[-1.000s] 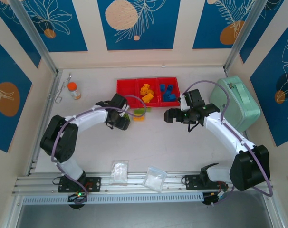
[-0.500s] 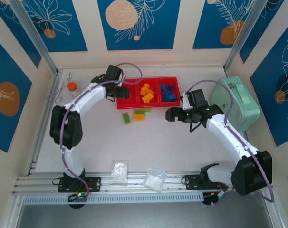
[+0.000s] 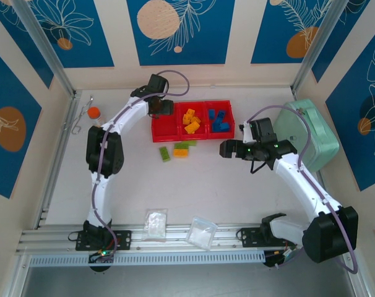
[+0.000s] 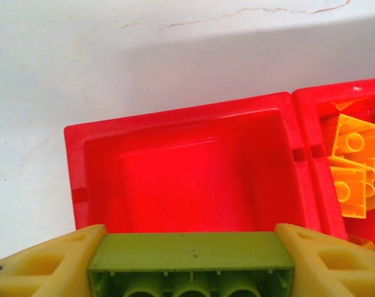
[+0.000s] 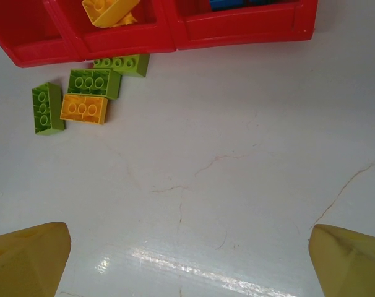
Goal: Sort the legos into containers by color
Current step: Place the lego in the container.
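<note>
My left gripper is shut on a lime green lego, gripped end to end between its yellow fingers. It hovers over the bare left container of the red tray. Yellow-orange legos lie in the middle container and blue legos in the right one. In front of the tray lie three green legos and one yellow-orange lego. My right gripper stands open above bare table, to the right of these, with nothing between its fingers.
A mint-green case stands at the right, close behind my right arm. An orange-capped bottle and a metal clip stand at the far left. Two clear plastic bags lie near the front edge.
My left arm has swung from the loose legos in front of the tray up and back to the left container, carrying the green lego. My right gripper drifted slightly right, still open.
</note>
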`<state>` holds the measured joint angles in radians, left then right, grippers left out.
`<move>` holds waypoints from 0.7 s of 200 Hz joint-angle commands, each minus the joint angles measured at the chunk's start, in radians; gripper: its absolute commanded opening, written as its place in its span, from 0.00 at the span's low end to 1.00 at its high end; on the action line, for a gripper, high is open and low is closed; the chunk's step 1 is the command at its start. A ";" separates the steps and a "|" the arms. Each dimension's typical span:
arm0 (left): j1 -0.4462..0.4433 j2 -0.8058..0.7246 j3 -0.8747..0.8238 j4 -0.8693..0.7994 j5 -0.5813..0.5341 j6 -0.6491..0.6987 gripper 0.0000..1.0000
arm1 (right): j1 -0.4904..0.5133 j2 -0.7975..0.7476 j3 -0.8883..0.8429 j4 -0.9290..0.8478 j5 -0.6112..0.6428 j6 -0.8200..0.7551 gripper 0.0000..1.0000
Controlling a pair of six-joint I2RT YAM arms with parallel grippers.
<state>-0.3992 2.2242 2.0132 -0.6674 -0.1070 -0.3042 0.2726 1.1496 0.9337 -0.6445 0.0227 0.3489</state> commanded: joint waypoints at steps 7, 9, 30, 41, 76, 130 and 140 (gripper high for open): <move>0.004 -0.016 0.006 -0.005 -0.012 -0.037 0.62 | -0.008 -0.019 -0.018 -0.018 0.001 0.004 0.99; 0.004 -0.022 0.000 -0.001 -0.010 -0.037 0.63 | -0.008 -0.019 -0.018 -0.018 0.002 0.006 0.99; 0.004 -0.093 -0.081 0.045 0.012 -0.030 0.79 | -0.015 -0.019 -0.009 -0.025 0.008 0.019 0.99; 0.003 -0.129 -0.115 0.060 0.025 -0.019 0.89 | -0.016 -0.017 -0.003 -0.029 0.006 0.023 0.99; 0.003 -0.210 -0.166 0.029 0.026 -0.023 0.99 | -0.018 0.000 0.019 -0.034 -0.018 0.040 0.99; -0.013 -0.545 -0.651 0.197 0.083 -0.062 0.99 | -0.012 0.000 0.013 -0.025 -0.070 0.037 0.99; -0.018 -0.594 -0.740 0.199 0.070 -0.089 0.99 | -0.010 -0.004 0.008 -0.020 -0.080 0.032 0.99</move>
<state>-0.4042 1.7306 1.4368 -0.5159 -0.0597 -0.3420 0.2596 1.1492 0.9329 -0.6518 -0.0032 0.3794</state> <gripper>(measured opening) 0.992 0.990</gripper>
